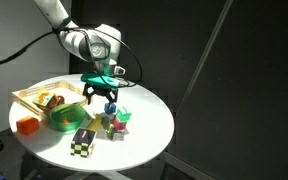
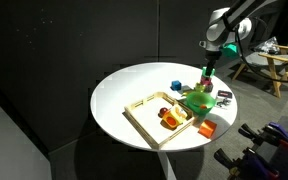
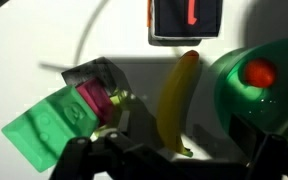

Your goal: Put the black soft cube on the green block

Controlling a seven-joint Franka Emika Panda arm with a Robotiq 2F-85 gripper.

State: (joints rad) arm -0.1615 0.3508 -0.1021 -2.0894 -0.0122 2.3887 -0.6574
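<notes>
No legible text, label, brand or number anywhere.

We identify a robotics lab: in both exterior views, black curtains (image 1: 234, 60) back 1 round white table (image 1: 149, 125), with 1 robot arm (image 1: 84, 42) reaching over it.

The end effector (image 2: 206, 82) hangs near the green bowl (image 2: 197, 101) on the round white desk (image 2: 119, 95), beside a wooden tray (image 2: 146, 116) and orange block (image 2: 206, 129).
</notes>
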